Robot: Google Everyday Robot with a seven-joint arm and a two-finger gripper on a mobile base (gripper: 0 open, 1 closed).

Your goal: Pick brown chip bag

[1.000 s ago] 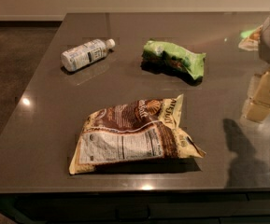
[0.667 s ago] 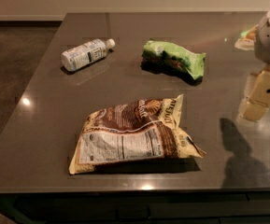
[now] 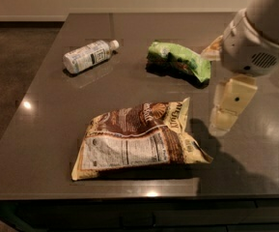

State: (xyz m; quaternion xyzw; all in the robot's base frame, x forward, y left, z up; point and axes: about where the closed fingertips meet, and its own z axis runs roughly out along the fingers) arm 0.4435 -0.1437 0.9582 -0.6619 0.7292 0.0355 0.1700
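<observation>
The brown chip bag (image 3: 136,140) lies flat on the dark grey table (image 3: 47,144), near its front edge, with the white nutrition-label panel facing up. My gripper (image 3: 222,121) hangs from the white wrist (image 3: 255,42) at the right. It is just to the right of the bag's top right corner and well above the table, not touching the bag. It holds nothing that I can see.
A smaller green bag (image 3: 180,61) lies behind the chip bag, close to my wrist. A white plastic bottle (image 3: 88,56) lies on its side at the back left. The table's front edge (image 3: 139,193) is just below the chip bag. Dark floor lies to the left.
My arm has moved left, further into view, and the gripper now hangs closer to the chip bag's right side. The bags and the bottle have not moved.
</observation>
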